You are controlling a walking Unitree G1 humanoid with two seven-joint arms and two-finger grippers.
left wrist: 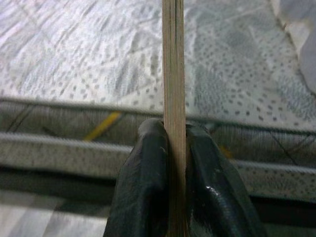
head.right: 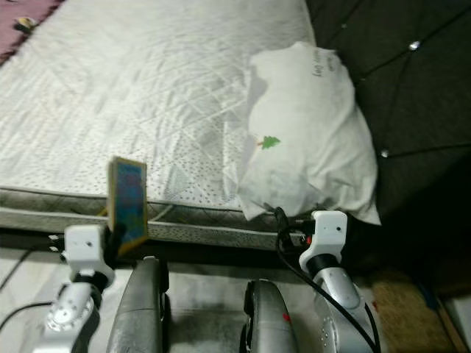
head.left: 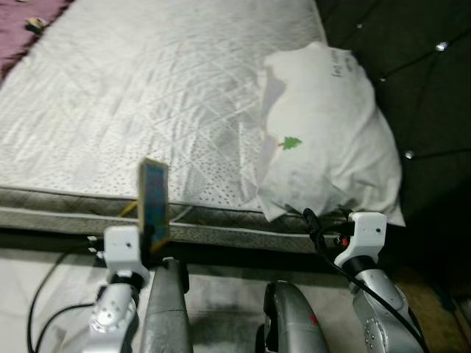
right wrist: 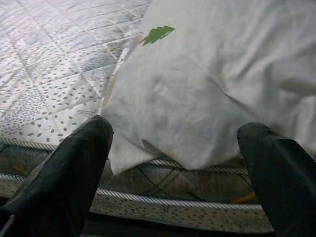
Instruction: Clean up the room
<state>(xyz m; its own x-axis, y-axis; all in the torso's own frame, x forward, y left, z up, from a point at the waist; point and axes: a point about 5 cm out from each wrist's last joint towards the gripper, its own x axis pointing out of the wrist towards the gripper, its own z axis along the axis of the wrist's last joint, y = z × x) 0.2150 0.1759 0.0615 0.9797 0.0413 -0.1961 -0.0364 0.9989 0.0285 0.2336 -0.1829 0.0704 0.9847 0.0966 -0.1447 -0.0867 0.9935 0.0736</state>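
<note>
Bed [head.left: 147, 95] first: bare quilted mattress spreading from 9 to 1 o'clock, grey piped edge running across the near side, nothing lying on the broad middle. Dark tufted headboard [head.left: 412, 81] standing at 2 to 3 o'clock. Strip of purple cloth [head.left: 22, 37] at 10 o'clock along the far edge, with a small pale item [head.left: 33, 24] on it, too small to identify.

White pillow [head.left: 327, 132] next, at 2 o'clock against the headboard, printed with a small green tree, its lower corner hanging a little over the mattress edge. Looks roughly placed but rumpled; likely wants straightening.

Then the thin flat book [head.left: 154, 200], or something like a slim card, held upright and edge-on at 7 o'clock, just in front of the mattress edge, apart from the pillow. Pinched firmly between the two black fingers of the left gripper [left wrist: 174, 163], fingers pressed against both faces. Picked up, then, but not yet put anywhere.

Right gripper [right wrist: 173, 148] at 5 o'clock, fingers spread wide and empty, aimed at the pillow's lower corner, near it but not touching.

Black cables [head.left: 44, 294] of the left arm hanging in front of the pale floor at 8 o'clock.

Judged progress: early to middle. Mattress mostly tidy; held item to stow, pillow to square up, small item at the far edge left to collect.
</note>
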